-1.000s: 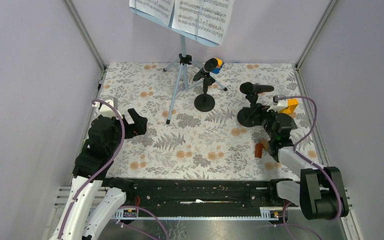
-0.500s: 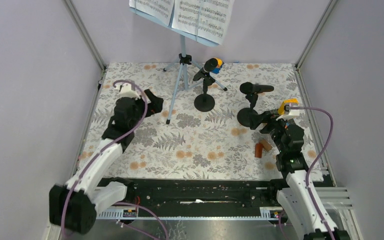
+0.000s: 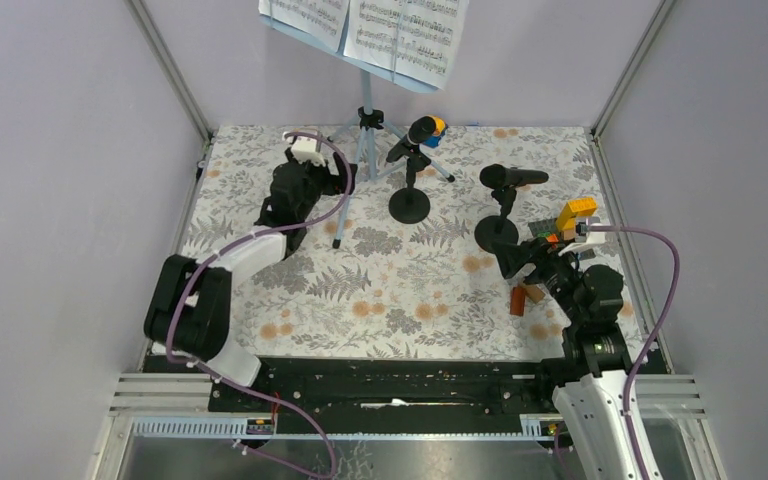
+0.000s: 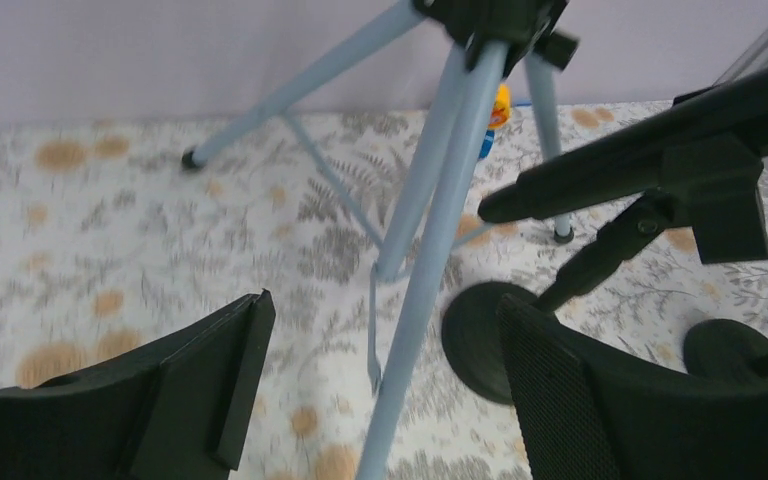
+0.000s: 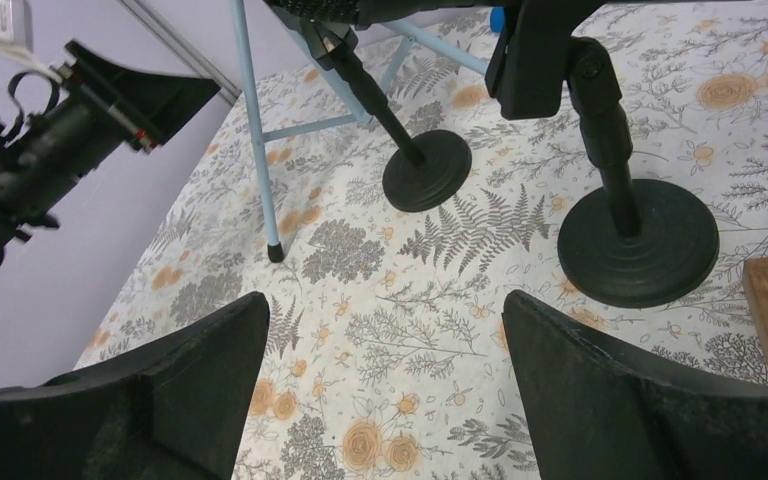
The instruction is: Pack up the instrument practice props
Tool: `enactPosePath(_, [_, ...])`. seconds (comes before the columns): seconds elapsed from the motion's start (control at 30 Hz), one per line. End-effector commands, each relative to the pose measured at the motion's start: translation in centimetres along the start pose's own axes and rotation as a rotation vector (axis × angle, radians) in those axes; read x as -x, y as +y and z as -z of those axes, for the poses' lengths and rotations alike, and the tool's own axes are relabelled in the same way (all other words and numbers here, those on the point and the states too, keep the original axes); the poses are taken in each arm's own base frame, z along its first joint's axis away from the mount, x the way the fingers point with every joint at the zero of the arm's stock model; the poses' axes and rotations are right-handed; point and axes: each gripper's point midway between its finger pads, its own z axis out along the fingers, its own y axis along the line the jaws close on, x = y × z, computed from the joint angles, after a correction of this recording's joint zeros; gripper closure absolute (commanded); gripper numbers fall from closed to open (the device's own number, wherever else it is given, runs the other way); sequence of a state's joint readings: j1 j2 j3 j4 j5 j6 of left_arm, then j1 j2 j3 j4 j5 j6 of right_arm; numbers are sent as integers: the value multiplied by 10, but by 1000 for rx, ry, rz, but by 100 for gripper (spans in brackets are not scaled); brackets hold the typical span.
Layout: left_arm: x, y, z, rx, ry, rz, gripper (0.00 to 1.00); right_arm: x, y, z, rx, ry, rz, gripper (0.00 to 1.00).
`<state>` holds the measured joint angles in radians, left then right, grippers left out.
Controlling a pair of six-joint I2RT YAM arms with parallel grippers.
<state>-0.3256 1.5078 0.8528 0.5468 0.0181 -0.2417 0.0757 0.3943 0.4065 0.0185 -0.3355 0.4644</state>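
The light-blue music desk with white sheet-music pages [image 3: 365, 30] stands at the back on its thin blue-grey tripod [image 3: 364, 140]. My left gripper [image 3: 345, 180] is open, and the tripod's front leg [image 4: 430, 270] runs just ahead of its fingers [image 4: 245, 370]. Two black microphones stand on round black bases: one in the middle [image 3: 420, 130], one further right [image 3: 512, 177]. My right gripper [image 3: 525, 262] is open and empty, just short of the right microphone's base [image 5: 635, 245]. The other base [image 5: 426, 172] lies further off.
A brown toy block [image 3: 518, 300] lies next to the right gripper, and an orange-yellow block [image 3: 575, 210] sits near the right wall. A blue and yellow block [image 3: 437, 127] is behind the middle microphone. Grey walls close in the flowered table [image 3: 400, 290] on three sides.
The left arm has swung from the table's left edge up to the tripod, its fingers now just short of the front leg. The right gripper has drawn back a little from the right microphone base.
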Motion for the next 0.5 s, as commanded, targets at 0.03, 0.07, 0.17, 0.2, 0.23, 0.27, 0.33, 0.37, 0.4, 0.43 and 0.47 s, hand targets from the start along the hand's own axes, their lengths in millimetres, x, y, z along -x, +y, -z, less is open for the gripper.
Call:
enactPosePath(0.03, [52, -32, -45, -169, -158, -150, 17, 11, 19, 11, 46, 22, 36, 7])
enactPosePath(0.07, [53, -36, -52, -190, -159, -149, 18, 10, 18, 12, 43, 26, 43, 7])
enactPosePath(0.17, [53, -49, -69, -263, -167, -133, 19, 10, 18, 16, 40, 25, 65, 7])
enactPosePath(0.2, [51, -51, -75, -274, -163, -131, 19, 11, 18, 17, 38, 23, 72, 7])
enactPosePath(0.23, [52, -53, -82, -282, -168, -135, 19, 11, 18, 18, 35, 23, 75, 7])
enactPosePath(0.27, [50, -54, -88, -283, -163, -140, 19, 11, 18, 18, 33, 24, 77, 7])
enactPosePath(0.33, [45, -53, -100, -279, -152, -147, 21, 9, 18, 20, 32, 31, 78, 7])
enactPosePath(0.37, [41, -50, -106, -274, -142, -149, 22, 9, 18, 20, 30, 34, 76, 7])
enactPosePath(0.4, [38, -49, -112, -267, -136, -151, 25, 9, 18, 20, 29, 36, 74, 7])
enactPosePath(0.43, [36, -47, -117, -259, -135, -152, 27, 9, 18, 20, 28, 37, 71, 7])
enactPosePath(0.47, [31, -44, -123, -247, -127, -153, 28, 9, 18, 20, 28, 36, 66, 7])
